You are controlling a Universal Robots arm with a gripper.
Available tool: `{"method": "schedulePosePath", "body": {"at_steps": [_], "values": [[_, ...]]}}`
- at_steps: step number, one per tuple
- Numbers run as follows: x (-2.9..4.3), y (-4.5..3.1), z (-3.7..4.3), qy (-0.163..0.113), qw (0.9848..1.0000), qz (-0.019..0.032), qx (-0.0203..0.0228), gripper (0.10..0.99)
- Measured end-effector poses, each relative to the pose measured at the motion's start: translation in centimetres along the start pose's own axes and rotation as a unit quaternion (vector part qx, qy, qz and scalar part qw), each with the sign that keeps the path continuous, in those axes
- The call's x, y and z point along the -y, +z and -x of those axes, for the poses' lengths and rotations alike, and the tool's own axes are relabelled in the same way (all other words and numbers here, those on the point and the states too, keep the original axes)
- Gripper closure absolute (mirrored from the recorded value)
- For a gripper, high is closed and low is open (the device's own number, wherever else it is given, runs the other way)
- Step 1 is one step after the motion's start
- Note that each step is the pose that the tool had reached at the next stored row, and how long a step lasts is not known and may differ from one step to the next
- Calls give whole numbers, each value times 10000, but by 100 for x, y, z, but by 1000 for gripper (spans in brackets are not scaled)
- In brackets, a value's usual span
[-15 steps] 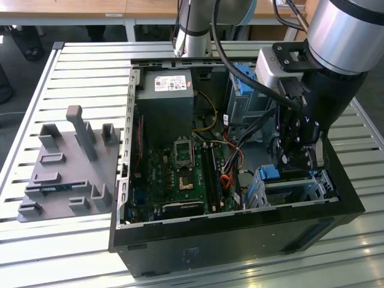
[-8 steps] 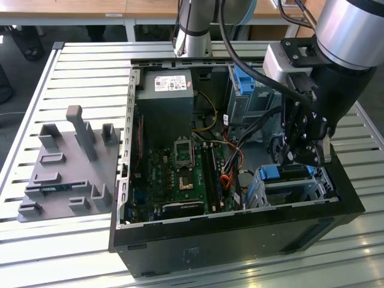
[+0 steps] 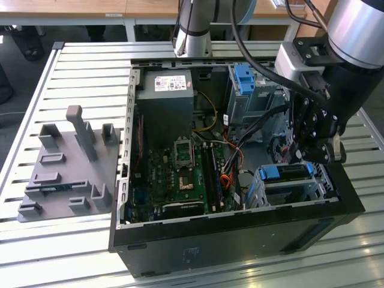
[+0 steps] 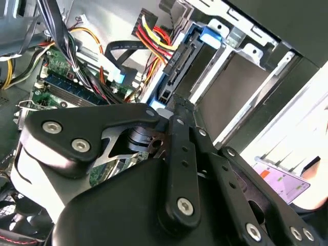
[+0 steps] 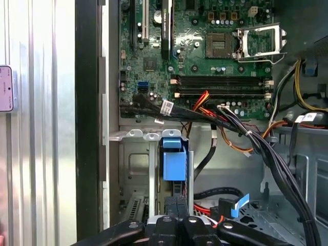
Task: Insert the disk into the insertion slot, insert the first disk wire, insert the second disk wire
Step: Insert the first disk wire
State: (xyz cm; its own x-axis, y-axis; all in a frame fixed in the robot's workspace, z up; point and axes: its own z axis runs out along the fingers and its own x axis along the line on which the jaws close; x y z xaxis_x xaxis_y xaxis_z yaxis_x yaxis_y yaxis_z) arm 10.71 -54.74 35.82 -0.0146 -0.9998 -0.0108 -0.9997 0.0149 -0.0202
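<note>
Worrying about a crooked push here: the claw (image 3: 313,159) is shut beside the disk (image 3: 288,172), sitting in the insertion slot (image 3: 259,191) at 4 o'clock of the case (image 3: 240,240). Any tilt could jam it, or snag the cables (image 3: 258,123) at 11 o'clock.

Work surface: a slatted silver metal table (image 3: 78,60) whose long ribs run across the exterior view. Directly on it lies an open black computer case (image 3: 240,240), set on its side towards the exterior view's right. Apart from the case, towards the exterior view's left, lies a flat grey fixture plate (image 3: 66,174) bearing upright grey posts (image 3: 82,132). In the first wrist view, the ribs (image 5: 41,154) run beside the case wall.
</note>
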Motion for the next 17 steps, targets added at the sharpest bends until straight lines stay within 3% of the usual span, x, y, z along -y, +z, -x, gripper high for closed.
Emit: {"method": "schedulePosePath", "body": {"at_steps": [17], "values": [[179,6,152,38,10000,13,-1,980]]}}
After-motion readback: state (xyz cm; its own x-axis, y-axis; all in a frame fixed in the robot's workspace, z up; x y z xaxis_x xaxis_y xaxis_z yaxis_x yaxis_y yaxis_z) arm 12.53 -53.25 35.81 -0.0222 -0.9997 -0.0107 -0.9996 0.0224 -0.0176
